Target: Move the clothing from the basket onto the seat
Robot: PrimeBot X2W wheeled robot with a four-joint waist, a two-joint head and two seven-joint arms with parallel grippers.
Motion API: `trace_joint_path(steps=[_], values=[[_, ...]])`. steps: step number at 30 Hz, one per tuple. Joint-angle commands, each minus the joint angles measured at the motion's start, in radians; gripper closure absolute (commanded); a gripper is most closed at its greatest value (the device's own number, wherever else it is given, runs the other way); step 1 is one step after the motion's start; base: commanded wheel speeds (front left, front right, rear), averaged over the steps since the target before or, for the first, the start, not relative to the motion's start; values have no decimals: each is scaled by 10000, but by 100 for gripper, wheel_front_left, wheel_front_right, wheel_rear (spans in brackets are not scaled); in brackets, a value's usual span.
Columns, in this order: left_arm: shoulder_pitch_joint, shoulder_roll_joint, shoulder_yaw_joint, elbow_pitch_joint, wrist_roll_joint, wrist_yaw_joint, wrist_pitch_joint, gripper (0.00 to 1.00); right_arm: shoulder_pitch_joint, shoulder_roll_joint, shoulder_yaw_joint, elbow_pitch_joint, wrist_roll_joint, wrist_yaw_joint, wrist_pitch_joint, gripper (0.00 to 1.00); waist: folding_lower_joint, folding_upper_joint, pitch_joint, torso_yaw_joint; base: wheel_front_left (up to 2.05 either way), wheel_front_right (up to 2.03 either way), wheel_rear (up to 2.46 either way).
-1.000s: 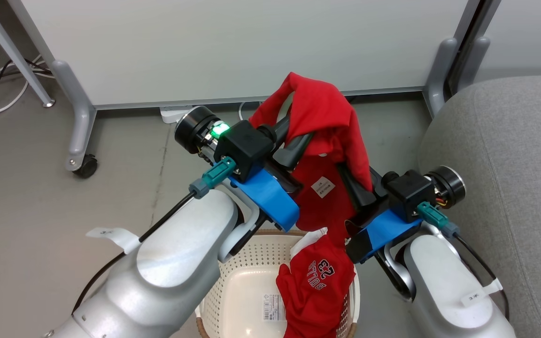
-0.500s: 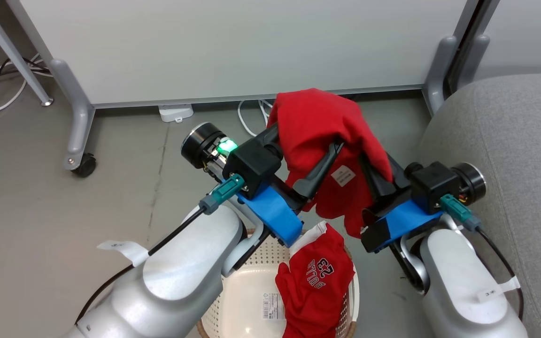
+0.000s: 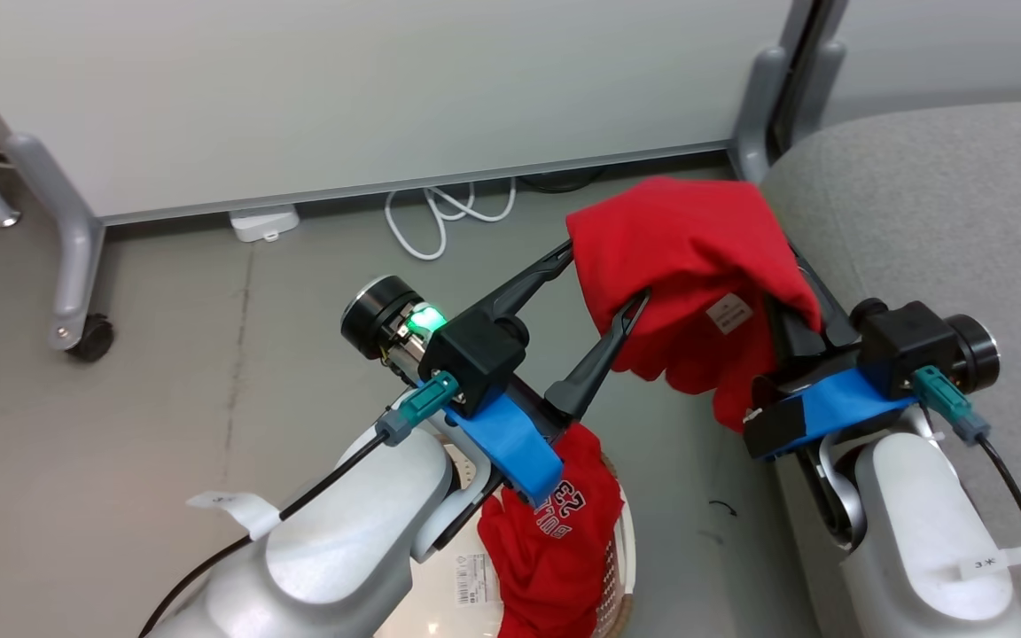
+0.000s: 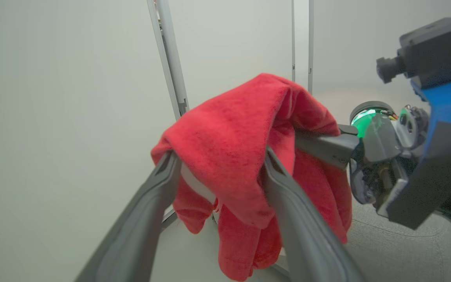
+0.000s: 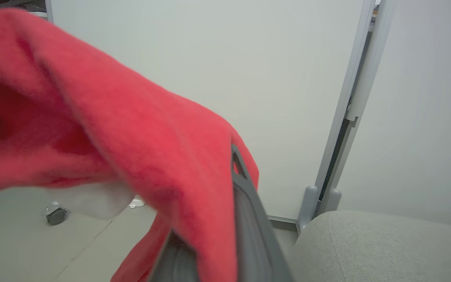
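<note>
The plain red garment [image 3: 688, 257] with a small white tag hangs in the air beside the grey seat [image 3: 945, 213]. My right gripper [image 3: 792, 301] is shut on it, fingertips buried under the cloth. My left gripper [image 3: 604, 283] is open; the garment [image 4: 233, 137] drapes loosely over both spread fingertips. In the right wrist view the red cloth [image 5: 112, 129] covers one dark finger [image 5: 245, 211], with the seat [image 5: 386, 246] low on the right. A second red garment with "BULLS 23" print [image 3: 546, 549] lies over the wall of the cream basket [image 3: 619, 567] on the floor below my left arm.
A white partition panel stands behind, on grey feet [image 3: 754, 106] with a castor [image 3: 85, 337] at the left. A coiled white cable [image 3: 448, 213] and a white power block [image 3: 262, 221] lie on the grey floor at its base.
My left gripper has opened; the garment now only rests on its fingertips. Both arms have carried the plain garment right, up to the seat's edge. The head camera has turned right.
</note>
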Motion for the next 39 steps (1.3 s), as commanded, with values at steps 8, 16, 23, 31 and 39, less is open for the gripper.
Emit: trace_joint_path(steps=[8,16,23,31,39], values=[[371,340,-88,-330,20,183,40,0,284,-17,-524,-570,-88,5,-35,100,0,0,349,-1031,0,0,0],[457,619,-55,-591,25,341,33,0,587,-19,-938,-1115,-123,5,-35,100,0,0,610,-1793,0,0,0],[417,711,-102,-696,78,406,-24,0,952,-17,-1276,-1537,56,5,-35,100,0,0,832,-2334,0,0,0],[272,776,-207,-685,242,421,-88,0,1412,-18,-1782,-1942,227,5,-35,100,0,0,1042,-2772,0,0,0],[211,782,-271,-615,362,443,-125,0,1617,-18,-1927,-2201,169,5,-35,100,0,0,1123,-2976,0,0,0]])
